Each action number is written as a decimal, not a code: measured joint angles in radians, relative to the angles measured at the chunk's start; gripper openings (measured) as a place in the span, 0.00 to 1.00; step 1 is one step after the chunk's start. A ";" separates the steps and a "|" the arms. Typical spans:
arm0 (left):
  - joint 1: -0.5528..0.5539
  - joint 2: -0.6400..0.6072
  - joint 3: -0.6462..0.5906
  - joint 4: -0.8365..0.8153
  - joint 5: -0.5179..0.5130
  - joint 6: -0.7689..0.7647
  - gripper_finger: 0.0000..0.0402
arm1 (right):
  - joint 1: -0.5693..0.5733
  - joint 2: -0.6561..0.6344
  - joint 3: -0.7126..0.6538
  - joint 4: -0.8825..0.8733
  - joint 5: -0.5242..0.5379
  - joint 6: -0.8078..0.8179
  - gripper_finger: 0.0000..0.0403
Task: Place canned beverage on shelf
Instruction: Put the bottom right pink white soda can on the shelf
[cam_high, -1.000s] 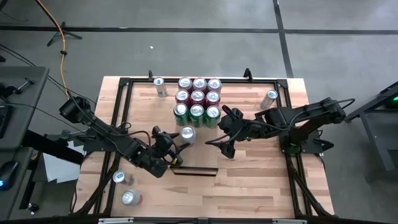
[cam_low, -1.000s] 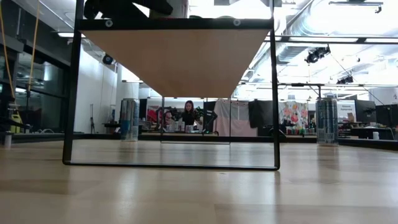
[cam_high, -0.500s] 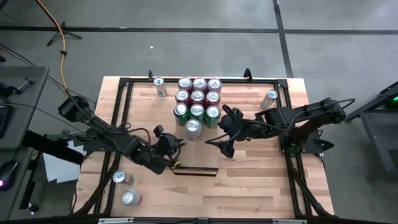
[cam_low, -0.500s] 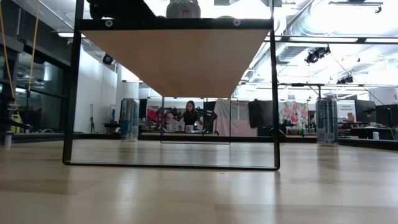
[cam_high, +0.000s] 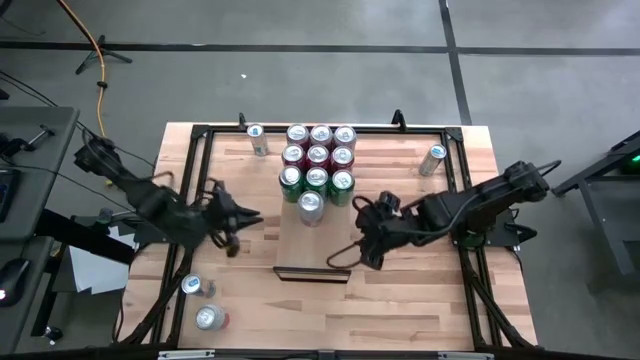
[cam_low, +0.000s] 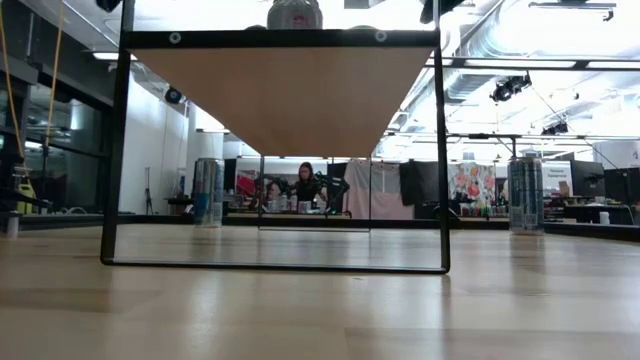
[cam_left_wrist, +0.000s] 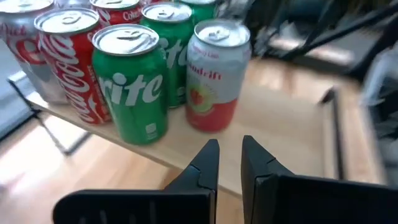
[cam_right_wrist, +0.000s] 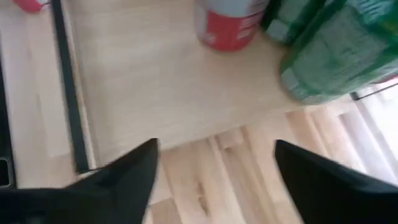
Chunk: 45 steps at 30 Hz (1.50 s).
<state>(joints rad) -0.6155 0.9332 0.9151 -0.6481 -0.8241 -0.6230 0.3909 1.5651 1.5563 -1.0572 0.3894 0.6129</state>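
Only the left arm had pulled back from the shelf since the earlier frame: the left gripper, fingers pinched together and empty, had drawn off toward the table's left side, and the right gripper had slid toward the shelf's front right corner, fingers spread, holding nothing. The silver can stood upright on the shelf, just in front of the green cans. Placement looked done; next would likely call for the right gripper to adjust the silver can.
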 joint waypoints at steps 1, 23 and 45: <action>0.000 -0.045 -0.028 0.032 0.016 0.002 0.00 | 0.008 -0.001 -0.015 0.013 0.000 0.009 0.67; 0.059 -0.555 -0.441 0.664 0.115 0.321 0.00 | 0.003 -0.029 -0.460 1.149 0.065 0.669 0.01; 0.059 -0.557 -0.441 0.661 0.105 0.366 0.00 | -0.094 -0.028 -0.459 1.046 0.297 1.031 0.00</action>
<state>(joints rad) -0.5564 0.3763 0.4740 0.0128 -0.7193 -0.2570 0.2973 1.5372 1.0973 -0.0116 0.6863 1.6443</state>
